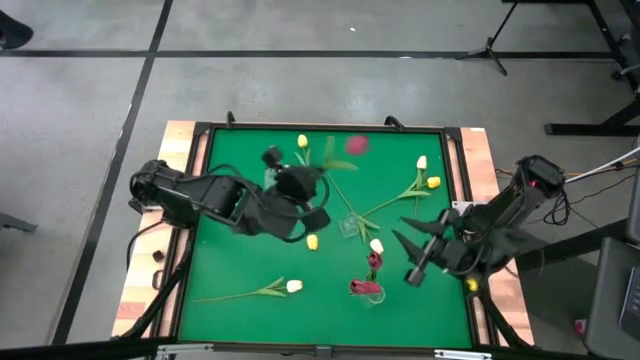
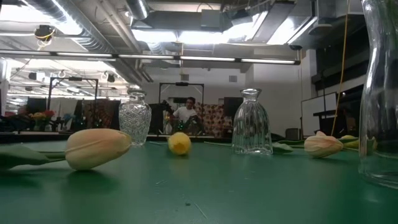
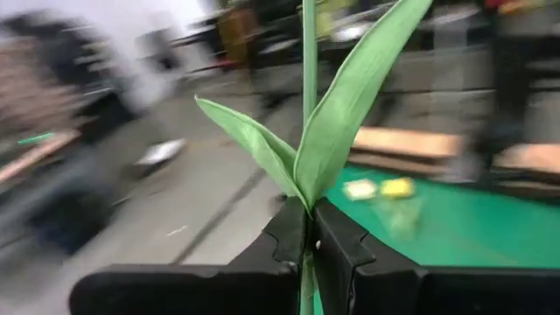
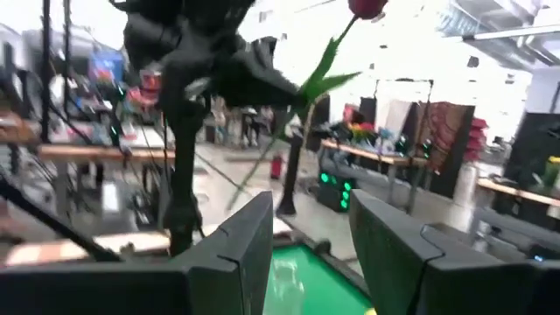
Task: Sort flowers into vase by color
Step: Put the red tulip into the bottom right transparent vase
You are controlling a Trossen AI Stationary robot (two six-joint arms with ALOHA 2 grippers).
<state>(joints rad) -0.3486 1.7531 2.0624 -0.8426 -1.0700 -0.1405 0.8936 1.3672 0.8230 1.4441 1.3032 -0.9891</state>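
My left gripper (image 1: 305, 183) is raised over the mat's middle, shut on a dark red-magenta tulip. Its blurred head (image 1: 357, 143) points toward the far edge and shows high in the right wrist view (image 4: 367, 7). My right gripper (image 1: 406, 250) is open by the right edge, holding nothing (image 4: 311, 236). Loose tulips lie flat on the mat: yellow (image 1: 302, 141), yellow (image 1: 312, 242), cream (image 1: 293, 286), and a pair (image 1: 428, 172). A vase (image 1: 368, 290) near the front holds red-magenta flowers. My left gripper pinches the tulip's green stem (image 3: 306, 262) between its two fingers, just below where the two narrow leaves (image 3: 332, 114) branch off. The flower is lifted clear of the table, and stem (image 4: 325, 57) and head slant upward away from the fingers.
Two clear glass vases (image 2: 135, 118) (image 2: 252, 121) stand farther back in the low view, and a large one (image 2: 379, 93) is close at the right. A cream tulip (image 2: 96, 148) lies near the front. Wooden table rims (image 1: 180, 180) flank the green mat. A person (image 2: 185, 114) sits beyond the table.
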